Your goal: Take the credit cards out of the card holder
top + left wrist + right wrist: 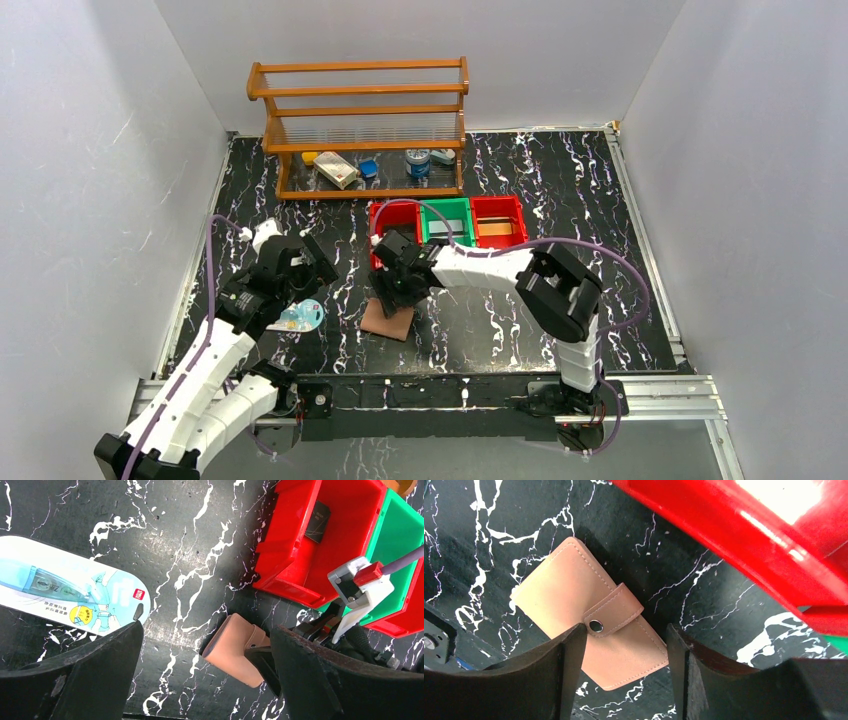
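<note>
Right wrist cam: right gripper (624,635) is moderately open, jaws standing either side of the snap tab on the card holder (569,595), nothing pinched afaict. Can't tell if the fingertips actually touch the leather, since they cover its lower edge. Left gripper (206,630) is spread wide w/ nothing in it, just black marble tabletop (190,545) and the card holder between the jaws. A blister pack (65,595) w/ a blue gadget sits upper left of that view, cut off by the frame edge. Holder is pinkish-tan w/ stitched edges, snapped shut on a metal stud and lying flat, so the inside is hidden. Top cam puts it lower centre, near the red bin (395,206), partly under the right gripper.
</note>
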Tool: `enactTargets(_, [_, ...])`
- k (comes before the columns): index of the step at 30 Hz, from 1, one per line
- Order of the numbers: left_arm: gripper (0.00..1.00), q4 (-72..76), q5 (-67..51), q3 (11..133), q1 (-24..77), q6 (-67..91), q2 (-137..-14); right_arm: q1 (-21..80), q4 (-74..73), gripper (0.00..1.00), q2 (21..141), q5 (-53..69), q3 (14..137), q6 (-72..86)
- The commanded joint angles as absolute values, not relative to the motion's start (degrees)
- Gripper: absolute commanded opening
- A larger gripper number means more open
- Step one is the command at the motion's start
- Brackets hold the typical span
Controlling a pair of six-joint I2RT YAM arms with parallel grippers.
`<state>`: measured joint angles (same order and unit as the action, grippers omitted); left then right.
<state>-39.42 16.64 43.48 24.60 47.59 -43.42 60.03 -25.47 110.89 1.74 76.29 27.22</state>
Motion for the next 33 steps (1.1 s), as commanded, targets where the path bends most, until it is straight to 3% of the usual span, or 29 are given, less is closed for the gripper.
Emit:
enactTargets(1, [0.98, -40.80, 16.05, 43.33, 24.61, 47.74, -43.35, 60.78, -27.23, 0.63, 108.94, -1.84, 72.82, 30.85])
enactTargets(7, [0.98, -37.45, 8.49, 43.20, 24.61, 42.64, -45.66, 60.90, -26.09, 0.46, 100.30, -3.97, 59.50, 47.05])
enactTargets(11, [0.98, -33.35, -0.62, 42.84, 24.61, 39.32, -50.26, 60.88, -21.65, 0.47, 91.93, -0.99, 49.61, 58.47])
enactTargets(13, [0.98, -31.85, -4.91, 42.43, 24.61, 38.22, -53.72, 60.70, -19.99, 0.54, 88.38, 0.10, 47.79, 58.55])
enactTargets(17, [0.98, -30.50, -11.99, 42.86, 24.61, 35.99, -59.92, 60.26, -22.20, 0.71, 82.47, -2.20, 51.37, 52.03])
enactTargets(20, [0.96, -29.90, -14.90, 42.88, 24.61, 34.73, -62.21, 60.02, -25.81, 0.74, 80.88, -6.73, 55.36, 49.14])
enactTargets(25, [0.89, -29.84, -16.53, 42.08, 24.70, 34.99, -63.51, 60.14, -31.56, 0.66, 84.41, -9.14, 61.15, 45.01])
enactTargets(33, [0.88, -29.95, -12.77, 40.54, 24.65, 36.82, -60.33, 63.01, -34.48, 0.54, 88.82, -12.42, 63.30, 47.47])
